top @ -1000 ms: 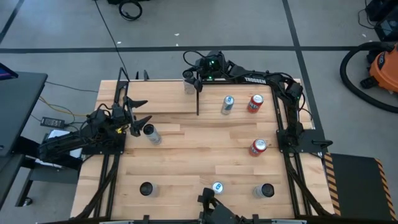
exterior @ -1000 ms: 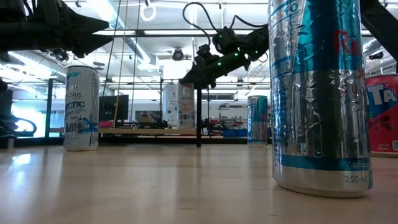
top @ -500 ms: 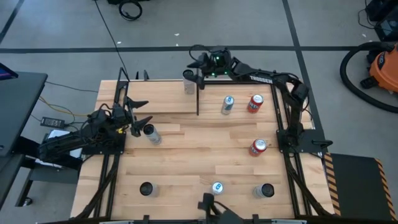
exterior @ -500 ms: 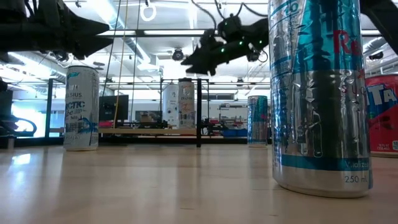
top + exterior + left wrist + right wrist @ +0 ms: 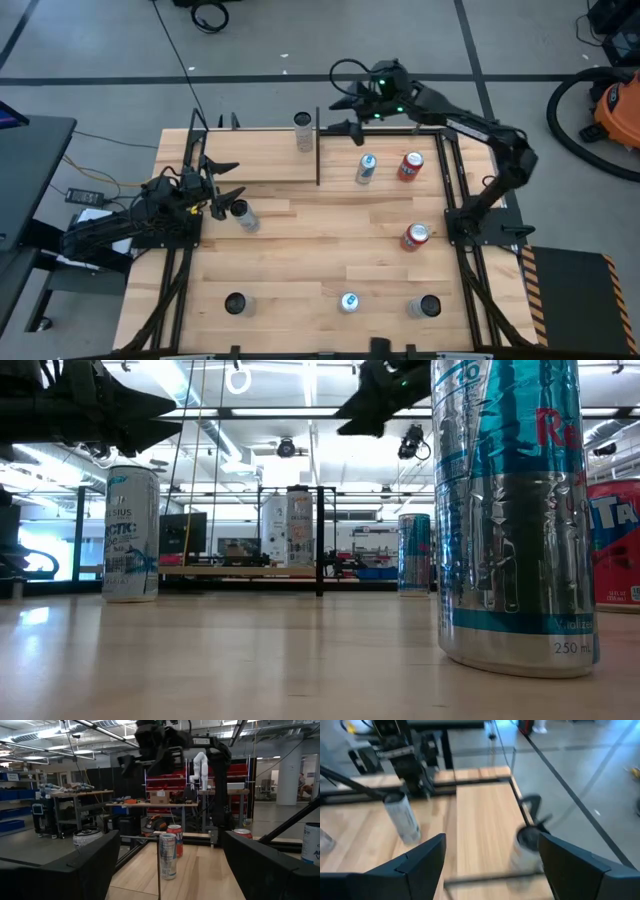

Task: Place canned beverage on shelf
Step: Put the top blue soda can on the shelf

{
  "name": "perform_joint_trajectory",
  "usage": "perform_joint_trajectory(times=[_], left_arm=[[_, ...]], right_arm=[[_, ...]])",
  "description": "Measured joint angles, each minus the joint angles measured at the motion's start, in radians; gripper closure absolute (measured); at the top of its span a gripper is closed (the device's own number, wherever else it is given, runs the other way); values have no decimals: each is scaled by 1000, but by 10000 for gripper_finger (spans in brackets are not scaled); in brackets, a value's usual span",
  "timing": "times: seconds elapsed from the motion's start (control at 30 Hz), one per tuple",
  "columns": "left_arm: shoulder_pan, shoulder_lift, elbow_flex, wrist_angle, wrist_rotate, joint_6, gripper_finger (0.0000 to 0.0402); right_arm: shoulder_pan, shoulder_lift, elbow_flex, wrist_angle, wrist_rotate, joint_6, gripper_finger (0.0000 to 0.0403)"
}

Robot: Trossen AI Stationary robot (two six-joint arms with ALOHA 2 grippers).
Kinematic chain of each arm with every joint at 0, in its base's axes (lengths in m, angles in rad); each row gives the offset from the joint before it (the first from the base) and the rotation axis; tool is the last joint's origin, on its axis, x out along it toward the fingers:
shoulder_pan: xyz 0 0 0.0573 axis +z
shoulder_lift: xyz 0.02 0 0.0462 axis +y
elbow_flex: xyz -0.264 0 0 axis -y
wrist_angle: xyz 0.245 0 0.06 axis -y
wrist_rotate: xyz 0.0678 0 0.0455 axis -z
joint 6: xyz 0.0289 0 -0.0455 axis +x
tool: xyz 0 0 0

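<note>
One can [image 5: 303, 131] left on shelf [image 5: 255, 156]; right pincer [image 5: 349, 112] withdrawn, open.

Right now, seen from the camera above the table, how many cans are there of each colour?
Red cans: 2
Silvery cans: 6
Cans showing only a dark top: 0
Total: 8
</note>
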Motion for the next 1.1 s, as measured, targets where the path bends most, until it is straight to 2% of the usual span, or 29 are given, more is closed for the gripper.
perform_joint_trajectory(times=[0.27, 0.57, 0.67, 0.93, 1.1], left_arm=[[0, 0, 0, 0, 0, -1, 49], [0, 0, 0, -1, 0, -4, 49], [0, 0, 0, -1, 0, -21, 49], [0, 0, 0, -2, 0, -21, 49], [0, 0, 0, 2, 0, -21, 49]], right_arm=[[0, -143, 0, -318, 157, -25, 85], [0, -188, -2, -577, 228, -27, 85], [-1, -188, -44, -578, 259, -34, 85], [-11, -187, -197, -484, 253, -128, 85], [-11, -186, -248, -433, 253, -142, 85]])
